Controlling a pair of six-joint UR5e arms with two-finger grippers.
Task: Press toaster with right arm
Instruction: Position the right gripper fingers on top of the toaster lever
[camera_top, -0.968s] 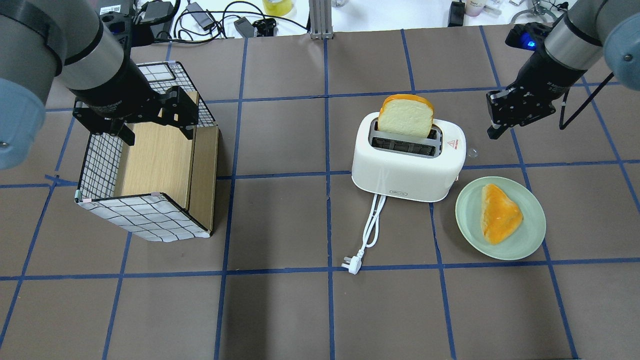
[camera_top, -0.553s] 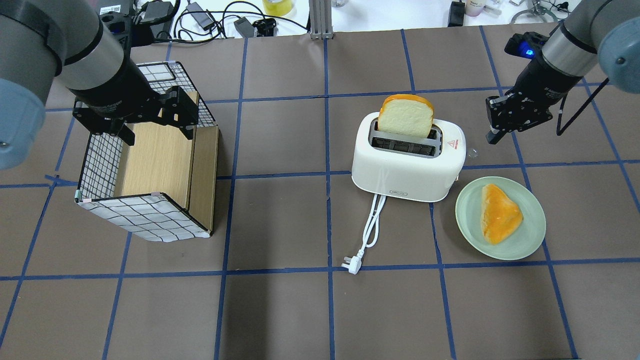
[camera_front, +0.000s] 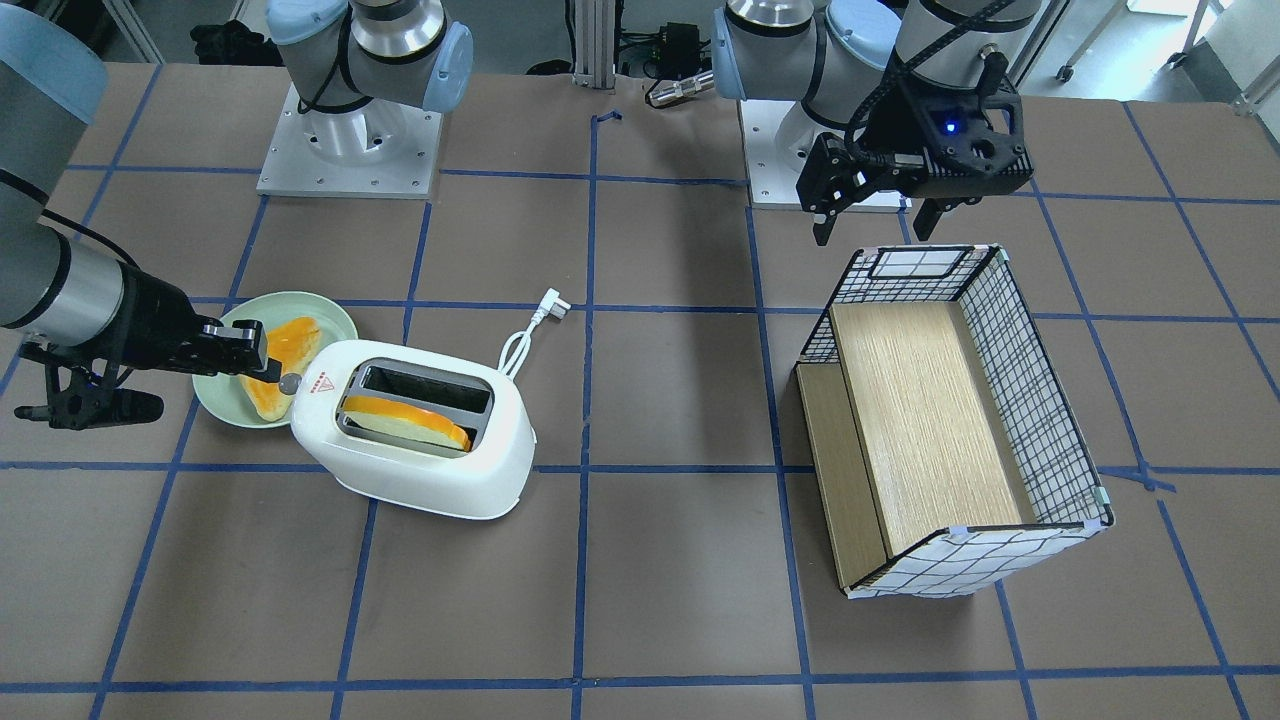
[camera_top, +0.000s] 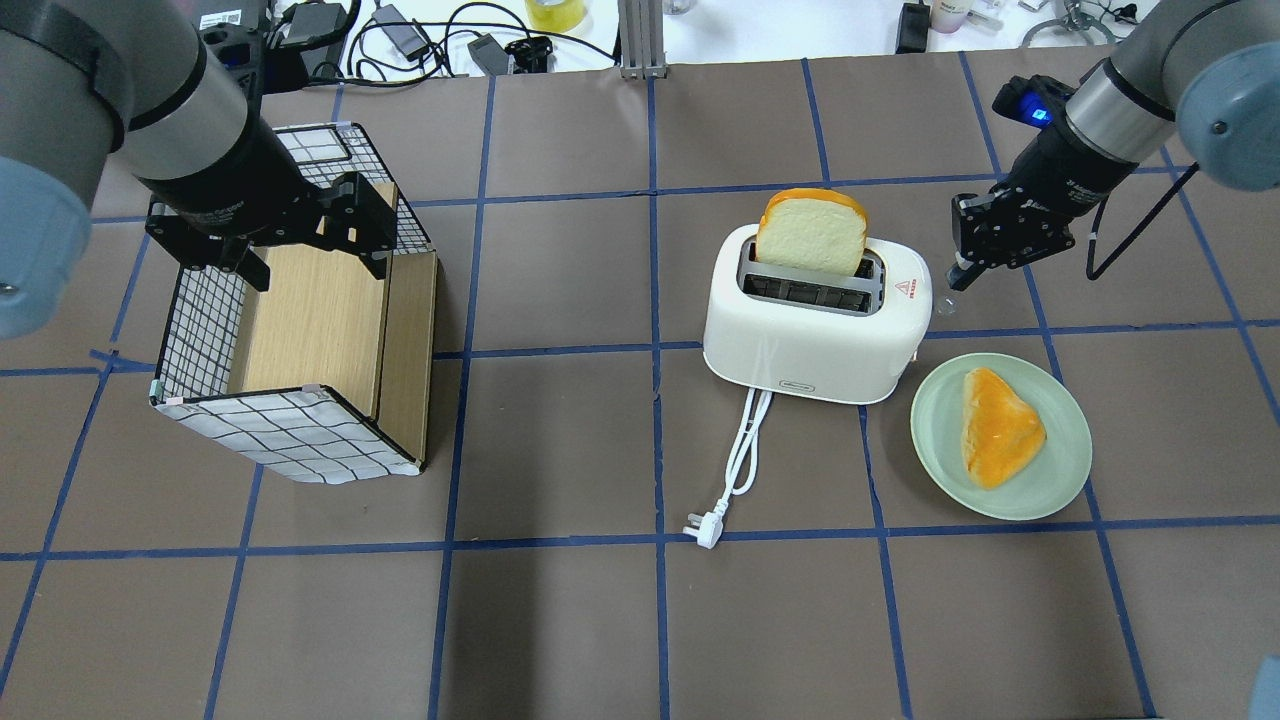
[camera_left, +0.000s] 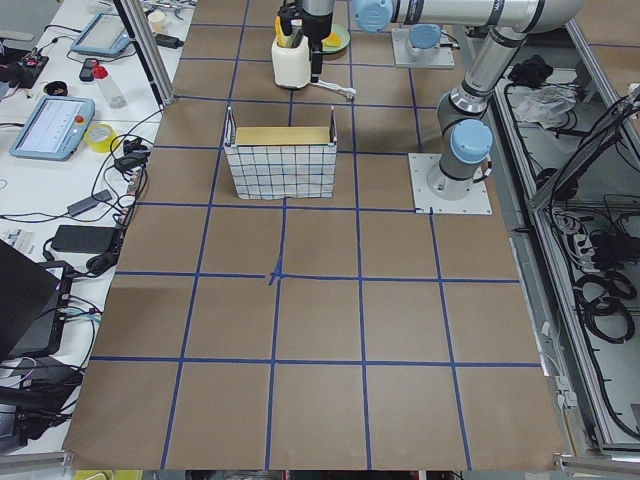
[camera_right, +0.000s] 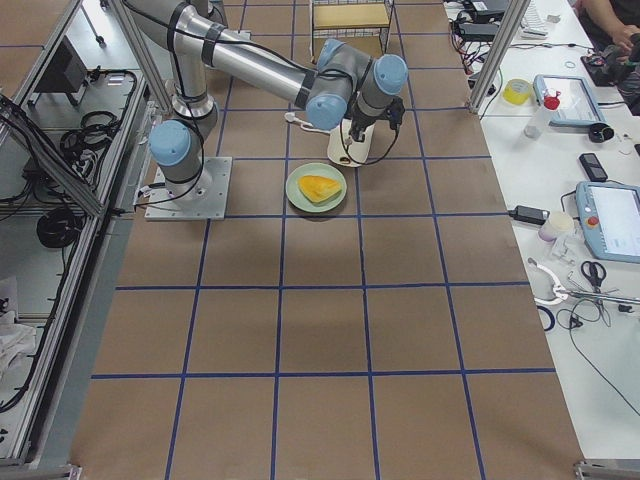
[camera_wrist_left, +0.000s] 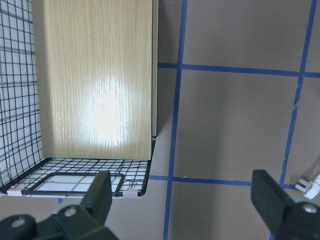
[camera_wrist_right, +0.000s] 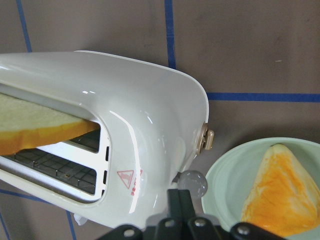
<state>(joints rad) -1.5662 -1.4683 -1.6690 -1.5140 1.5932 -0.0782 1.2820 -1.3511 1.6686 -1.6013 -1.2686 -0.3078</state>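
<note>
Toaster (camera_top: 815, 330) stands upright on the table, right of centre in the overhead view, slots up. One slice of bread (camera_top: 810, 232) sits in the far slot and rises well above the top. The red triangle mark is on the end facing the right arm. Small grey knob (camera_top: 945, 306) sticks out from that same end, high up. White cord (camera_top: 745, 450) runs from the near side and ends in a plug lying on the table.

Right gripper (camera_top: 955, 282) hangs at the knob end with its fingers pressed together and nothing between them. In the wrist view the tips (camera_wrist_right: 176, 195) sit just beside the knob; we cannot tell whether they touch it.

Green plate (camera_top: 1060, 470) lies just beside the toaster's near right corner, with a second slice (camera_top: 1000, 425) flat on it.

Well apart, on the table's left side, the left gripper (camera_top: 315, 255) hovers over the far end of a wire basket (camera_top: 290, 435) lined with wooden boards. Its fingers are spread wide and hold nothing.
</note>
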